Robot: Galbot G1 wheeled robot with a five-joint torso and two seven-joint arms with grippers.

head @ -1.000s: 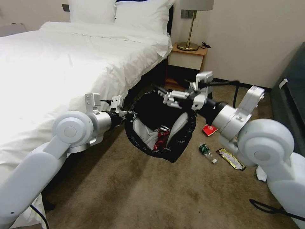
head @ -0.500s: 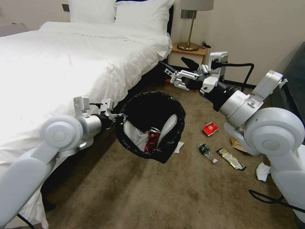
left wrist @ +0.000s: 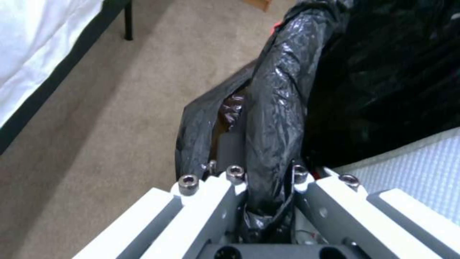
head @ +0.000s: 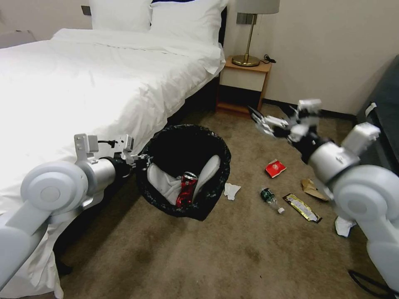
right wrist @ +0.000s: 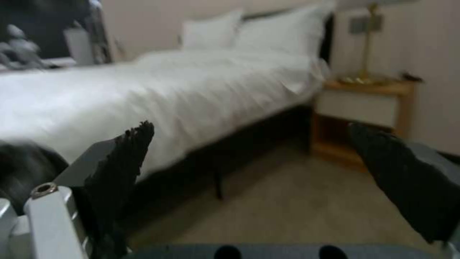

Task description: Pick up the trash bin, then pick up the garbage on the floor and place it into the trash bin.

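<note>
Head view: the left gripper (head: pixel 139 159) has its fingers clenched on the rim of the trash bin (head: pixel 216 143), held off the floor (head: pixel 208 257), while the right gripper (head: pixel 257 118), fingers spread and empty, hangs beyond it.

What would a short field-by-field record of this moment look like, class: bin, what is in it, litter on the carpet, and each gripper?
Trash bin: held off the floor beside the bed
In bin: red can, two white slippers
On floor: tissue, red packet, bottle, gold wrapper, brown paper bag
Left gripper: shut on the bin's bagged rim
Right gripper: open, empty, raised above the litter
</note>
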